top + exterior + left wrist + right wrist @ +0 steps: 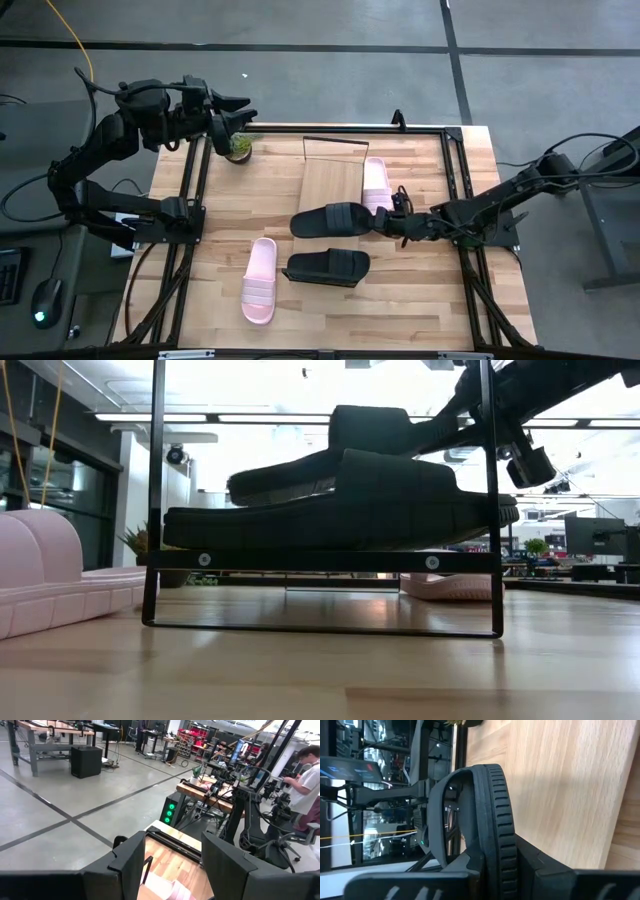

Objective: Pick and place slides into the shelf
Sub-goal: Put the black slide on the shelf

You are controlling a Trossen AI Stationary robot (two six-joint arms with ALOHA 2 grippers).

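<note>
So the right gripper (388, 222) is clamped on the toe end of a black slide (333, 218), squeezing the sole edge-on between its fingers; in the right wrist view the ribbed sole (492, 830) stands on its side between them, which is probably why the shoe rides so steady. It's held off the table with the heel pointing toward 9 o'clock, hanging over the near edge of the shelf (328, 180), so my guess is it's about to be set down next to the black slide already on the shelf; a pink slide lies on the table at the shelf's 3 o'clock side. The other black slide (327, 267) lies on the shelf at its 6 o'clock end, and the second pink slide (260, 280) is further off toward 8 o'clock, both pink ones not yet done. The left gripper (236, 112) is parked way off at the 10 o'clock corner by a little potted plant (239, 149), fingers spread with nothing in them, keeping out of the way.
</note>
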